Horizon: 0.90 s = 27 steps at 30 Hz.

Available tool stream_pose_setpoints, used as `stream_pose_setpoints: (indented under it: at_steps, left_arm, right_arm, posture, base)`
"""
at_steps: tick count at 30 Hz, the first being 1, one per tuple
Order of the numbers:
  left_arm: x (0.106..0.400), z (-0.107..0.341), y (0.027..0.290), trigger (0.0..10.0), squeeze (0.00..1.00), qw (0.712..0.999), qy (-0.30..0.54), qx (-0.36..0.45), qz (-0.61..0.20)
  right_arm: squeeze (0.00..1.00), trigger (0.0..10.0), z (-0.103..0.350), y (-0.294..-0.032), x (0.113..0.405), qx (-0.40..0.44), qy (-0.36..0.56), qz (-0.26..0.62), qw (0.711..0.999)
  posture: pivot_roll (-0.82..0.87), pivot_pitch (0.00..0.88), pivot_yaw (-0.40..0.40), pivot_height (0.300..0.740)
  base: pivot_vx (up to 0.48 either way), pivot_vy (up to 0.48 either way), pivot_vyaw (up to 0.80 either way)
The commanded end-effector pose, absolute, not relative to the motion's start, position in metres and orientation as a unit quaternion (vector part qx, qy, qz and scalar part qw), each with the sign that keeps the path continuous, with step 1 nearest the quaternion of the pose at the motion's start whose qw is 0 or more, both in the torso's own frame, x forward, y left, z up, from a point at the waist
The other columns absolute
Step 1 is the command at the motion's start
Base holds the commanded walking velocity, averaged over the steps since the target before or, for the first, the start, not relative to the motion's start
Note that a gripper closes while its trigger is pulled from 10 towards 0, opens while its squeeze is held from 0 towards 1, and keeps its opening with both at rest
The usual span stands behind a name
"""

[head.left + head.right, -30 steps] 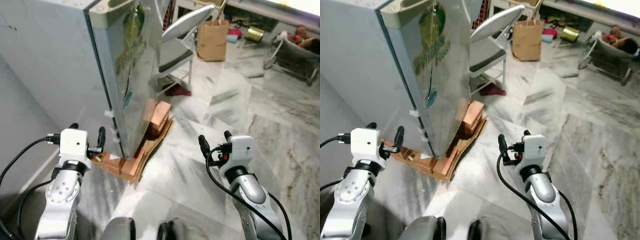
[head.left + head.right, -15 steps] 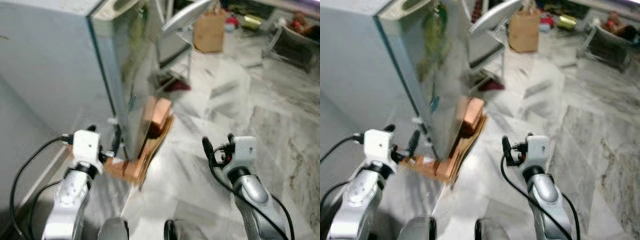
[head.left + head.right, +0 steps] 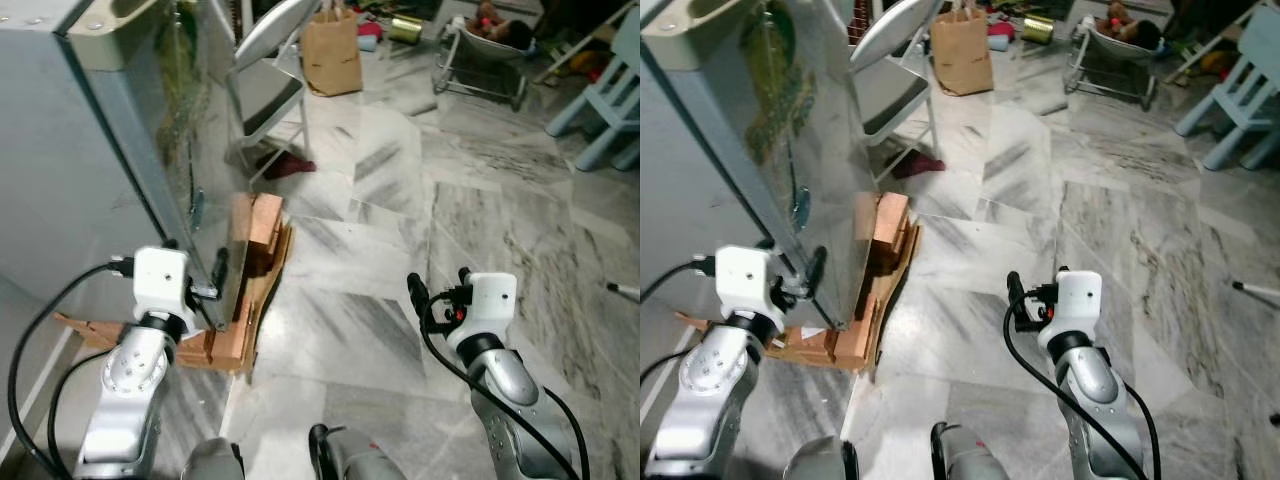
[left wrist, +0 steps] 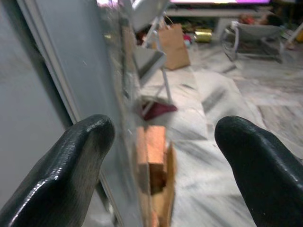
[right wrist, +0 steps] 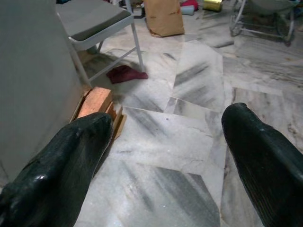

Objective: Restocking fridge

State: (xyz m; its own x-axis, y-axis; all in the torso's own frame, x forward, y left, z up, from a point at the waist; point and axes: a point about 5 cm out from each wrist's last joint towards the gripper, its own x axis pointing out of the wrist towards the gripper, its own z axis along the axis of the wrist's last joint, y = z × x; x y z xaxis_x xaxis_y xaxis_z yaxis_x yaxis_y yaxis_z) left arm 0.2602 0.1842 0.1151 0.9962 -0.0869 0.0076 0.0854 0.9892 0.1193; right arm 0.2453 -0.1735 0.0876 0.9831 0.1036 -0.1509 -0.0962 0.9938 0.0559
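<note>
Left eye view: glossy grey fridge (image 3: 120, 150) on wooden blocks (image 3: 250, 225); veined marble floor (image 3: 400, 200) | left gripper (image 4: 161, 156), right gripper (image 5: 165, 156): fingers wide

I can't read any text from here. The fridge (image 3: 760, 130) has a green sticker (image 3: 768, 95) on its shiny side, but its lettering is too warped and blurred to make out. The paper bag (image 3: 331, 52) shows no print I can read.

Grey-veined marble floor (image 3: 400, 200), folding chair (image 3: 262, 70), brown paper bag (image 3: 332, 52), pale blue chair (image 3: 610, 100) beyond.
</note>
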Motion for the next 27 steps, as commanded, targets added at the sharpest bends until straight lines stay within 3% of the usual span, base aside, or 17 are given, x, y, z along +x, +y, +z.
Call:
stream_pose_setpoints:
  at_steps: [1, 10, 15, 19, 27]
  left_arm:
    - [0.264, 0.114, 0.192, 10.0, 0.0, 0.997, -0.002, 0.068, -0.021]
    - [0.29, 0.116, 0.197, 10.0, 0.0, 0.998, -0.008, 0.06, -0.009]
    - [0.301, 0.116, 0.186, 10.0, 0.0, 0.998, -0.01, 0.056, -0.03]
    - [0.307, 0.118, 0.167, 10.0, 0.0, 0.994, -0.019, 0.052, -0.09]
    - [0.315, 0.117, 0.158, 10.0, 0.0, 0.992, -0.021, 0.046, -0.114]
  right_arm:
    - [0.0, 10.0, 0.095, -0.172, 0.249, 0.018, 0.067, 0.05, 0.996]
    - [0.0, 10.0, 0.096, -0.171, 0.248, 0.019, 0.068, 0.05, 0.996]
    - [0.0, 10.0, 0.097, -0.171, 0.247, 0.015, 0.069, 0.053, 0.996]
    - [0.0, 10.0, 0.094, -0.18, 0.242, 0.005, 0.08, 0.042, 0.996]
    - [0.0, 10.0, 0.091, -0.184, 0.236, -0.005, 0.091, 0.041, 0.995]
  posture:
    - [0.11, 0.186, -0.089, 0.74]
    - [0.09, 0.194, -0.105, 0.74]
    - [0.08, 0.194, -0.105, 0.74]
    - [0.06, 0.194, -0.099, 0.74]
    - [0.05, 0.197, -0.097, 0.74]
  base:
    - [0.0, 0.0, 0.0]
    - [0.0, 0.0, 0.0]
    - [0.0, 0.0, 0.0]
    - [0.0, 0.0, 0.0]
    - [0.0, 0.0, 0.0]
